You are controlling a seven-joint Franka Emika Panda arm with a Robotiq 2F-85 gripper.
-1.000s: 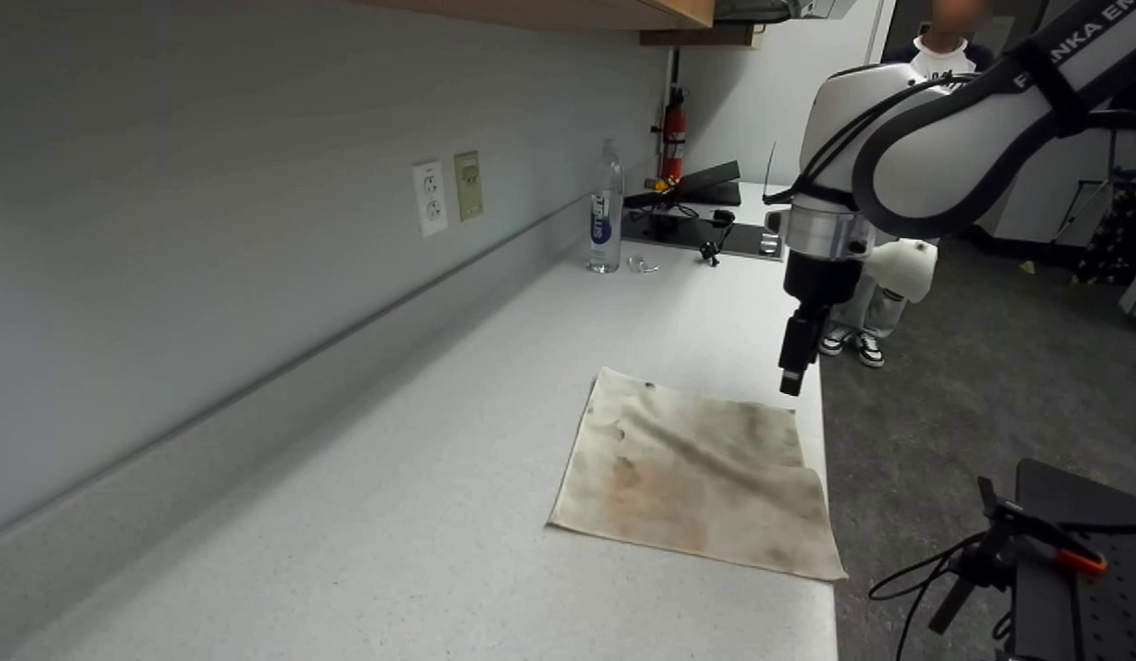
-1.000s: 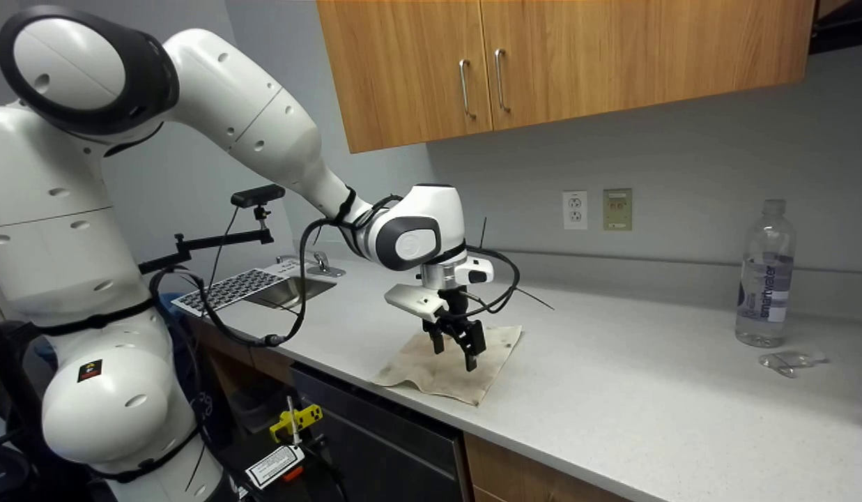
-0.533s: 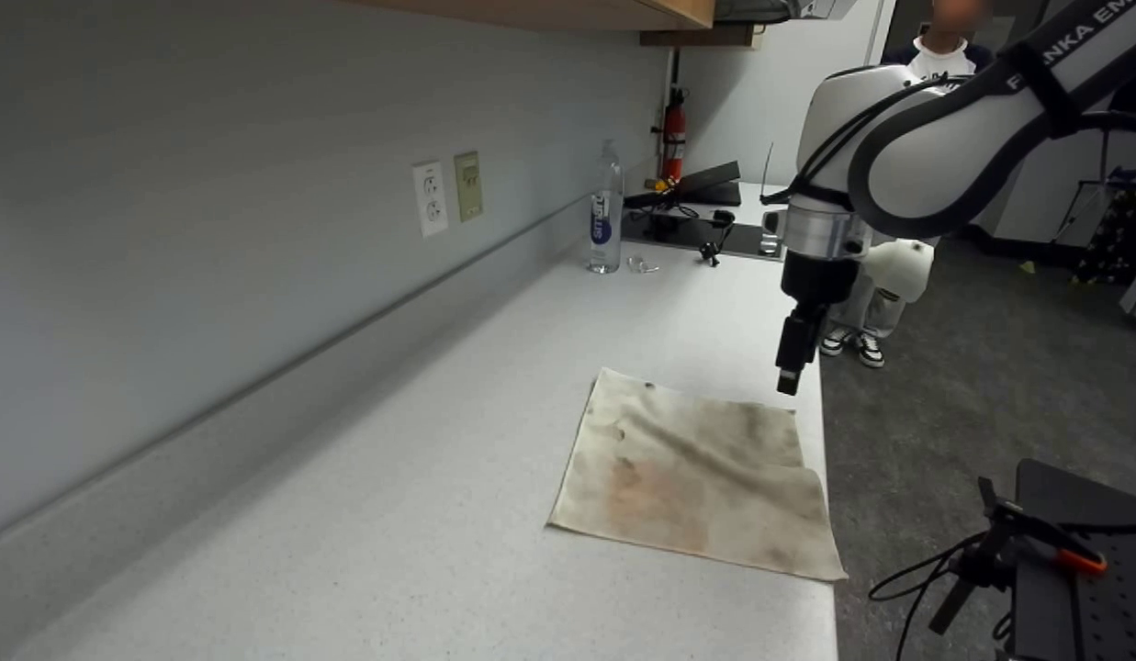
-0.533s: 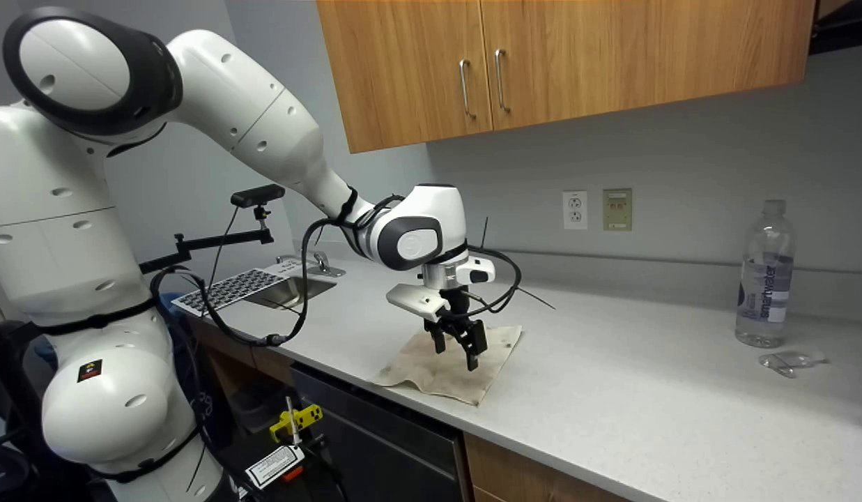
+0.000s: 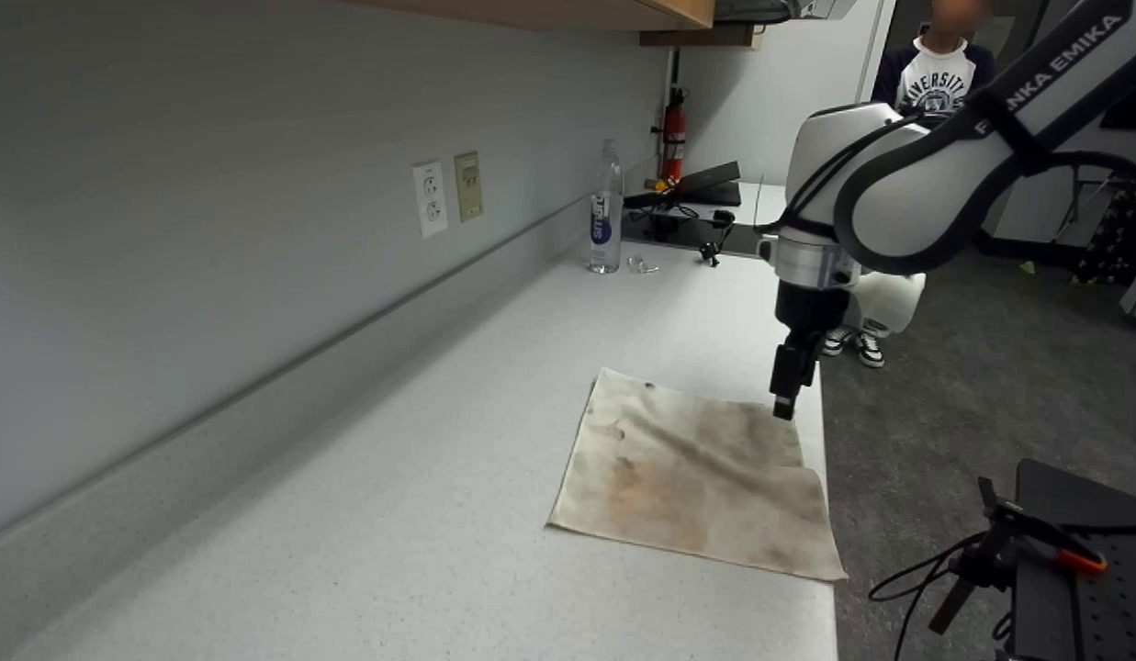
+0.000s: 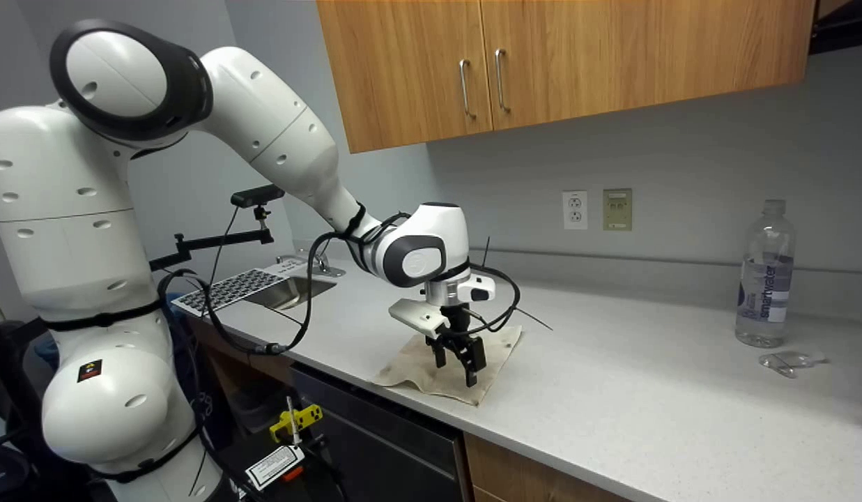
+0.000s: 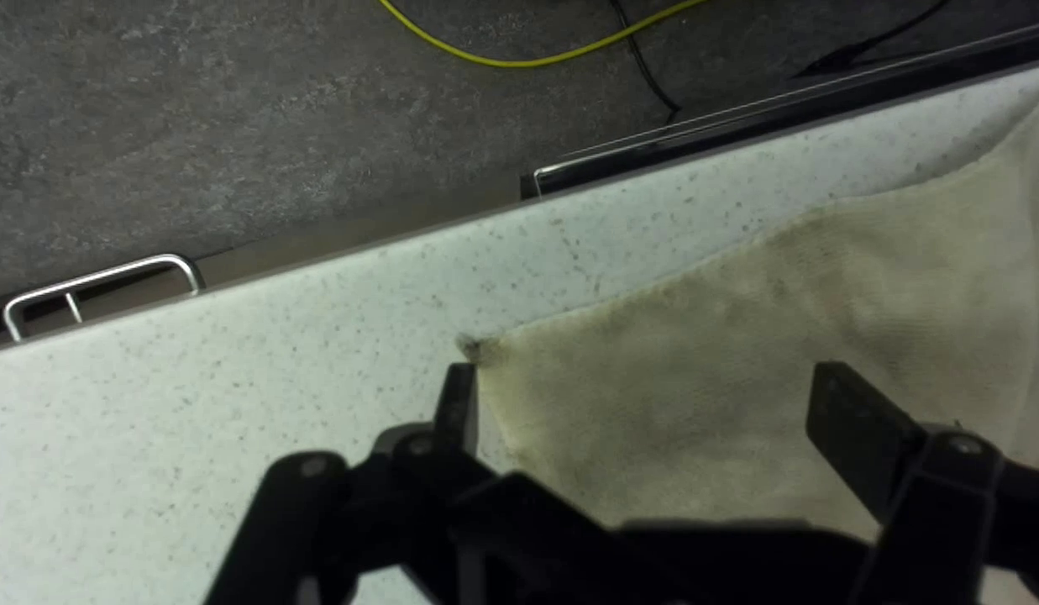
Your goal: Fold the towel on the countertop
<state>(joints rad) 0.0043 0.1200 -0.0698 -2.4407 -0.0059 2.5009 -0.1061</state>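
Note:
A stained beige towel (image 5: 687, 487) lies spread and unfolded on the white countertop (image 5: 393, 532), near its front edge, with a ripple along that side. It also shows in an exterior view (image 6: 500, 348), partly hidden behind the gripper. My gripper (image 5: 783, 408) is open and empty, pointing down above the towel's corner by the counter edge. In an exterior view the gripper (image 6: 456, 373) has its fingers apart over the towel. In the wrist view the gripper (image 7: 645, 370) spans the towel (image 7: 905, 286), one fingertip beside its dark corner and the other over the cloth. I cannot tell whether it touches.
A water bottle (image 6: 765, 279) and clear glasses (image 6: 789, 361) stand farther along the counter. A wooden cabinet (image 6: 577, 63) hangs above. A sink (image 6: 291, 293) is at the far end. The counter drops off to the floor (image 7: 233, 126). A person (image 5: 935, 83) stands behind the arm.
The gripper has moved down toward the towel's corner. Its fingers stay apart. The towel has not moved.

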